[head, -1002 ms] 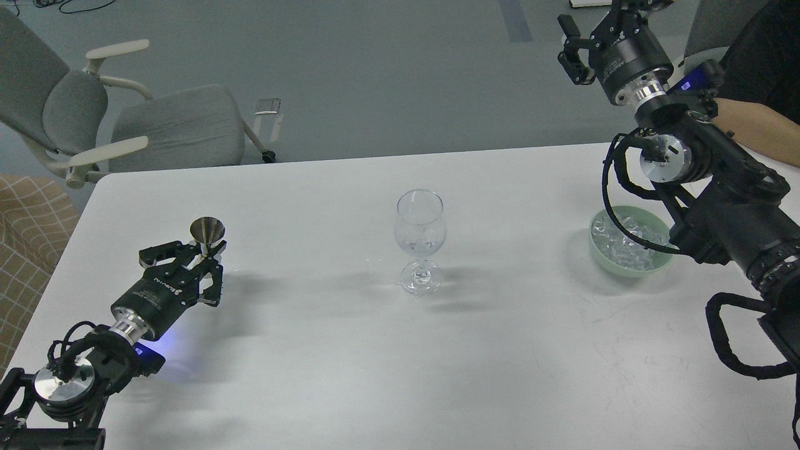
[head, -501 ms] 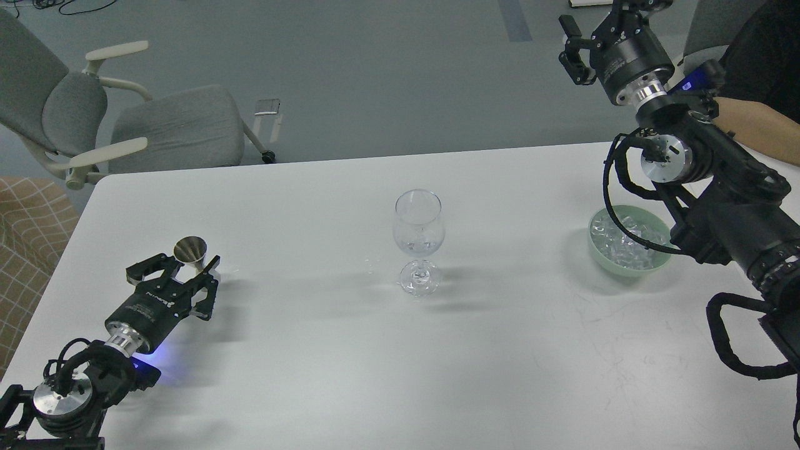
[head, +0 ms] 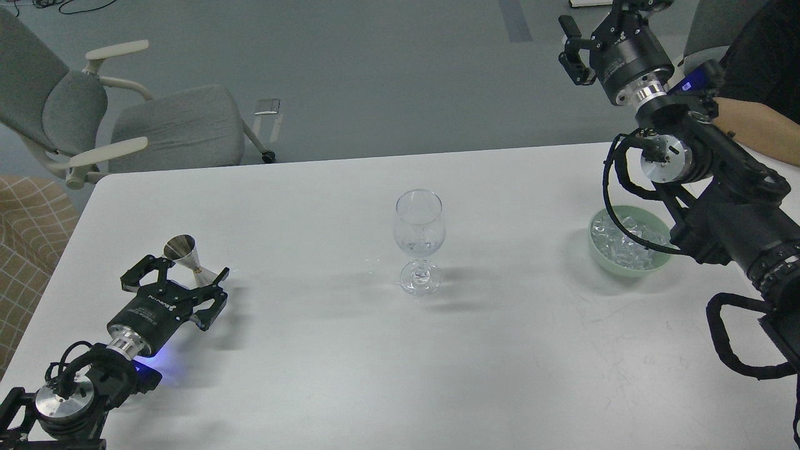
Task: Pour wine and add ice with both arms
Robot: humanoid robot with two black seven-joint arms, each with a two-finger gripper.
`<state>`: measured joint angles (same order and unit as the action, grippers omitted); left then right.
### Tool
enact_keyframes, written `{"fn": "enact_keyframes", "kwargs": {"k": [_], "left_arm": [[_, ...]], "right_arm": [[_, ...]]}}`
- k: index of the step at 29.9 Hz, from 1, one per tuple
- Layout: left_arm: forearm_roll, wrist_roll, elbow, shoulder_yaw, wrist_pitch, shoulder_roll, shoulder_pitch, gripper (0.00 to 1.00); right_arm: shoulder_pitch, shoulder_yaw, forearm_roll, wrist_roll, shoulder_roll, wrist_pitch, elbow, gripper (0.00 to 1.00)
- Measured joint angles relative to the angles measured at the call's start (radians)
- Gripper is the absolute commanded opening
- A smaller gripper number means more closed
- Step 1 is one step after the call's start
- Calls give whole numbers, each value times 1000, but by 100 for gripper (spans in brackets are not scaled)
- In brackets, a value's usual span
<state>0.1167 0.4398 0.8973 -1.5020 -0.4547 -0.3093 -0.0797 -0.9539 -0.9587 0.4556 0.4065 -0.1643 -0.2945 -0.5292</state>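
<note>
My left gripper (head: 185,276) lies low over the table at the front left. Its jaws are spread open around a small steel jigger (head: 183,253), which stands upright between the fingers. A clear wine glass (head: 420,240) stands upright at the table's middle, with something clear in its bowl. A pale green bowl (head: 657,265) at the right holds several clear ice cubes (head: 622,247). My right gripper (head: 572,45) is raised high beyond the table's far right edge, open and empty, with its arm crossing over the bowl's right side.
A person's bare forearm (head: 753,128) rests at the table's far right edge, behind my right arm. A grey office chair (head: 125,125) stands beyond the table's far left corner. A checked cloth (head: 25,244) lies left of the table.
My left gripper has drawn back toward the front left with the jigger and spread its jaws wider. The jigger now stands upright on the table. The right arm has hardly moved.
</note>
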Motion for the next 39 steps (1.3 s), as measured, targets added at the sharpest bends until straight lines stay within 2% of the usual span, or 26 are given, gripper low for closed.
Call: {"fn": "enact_keyframes", "kwargs": {"k": [8,17,26,31,39], "left_arm": [[0,6,0,-1,-30,-15,24,98],[15,16,2,-22,-34,-89,134,98],[15,23,7,-235,-34,-168,191,98],[15,23,7,-305,-34,-257,160,98],[-11,24,1,-274,-34,-398,-81,98]], "right_arm": [[0,0,0,0,0,0,0,100],[0,0,0,0,-2,0,0,100],[0,0,0,0,-2,0,-2,100],[0,1,0,0,-2,0,-2,100],[-9,59,3,0,-21,0,-7,100]]}}
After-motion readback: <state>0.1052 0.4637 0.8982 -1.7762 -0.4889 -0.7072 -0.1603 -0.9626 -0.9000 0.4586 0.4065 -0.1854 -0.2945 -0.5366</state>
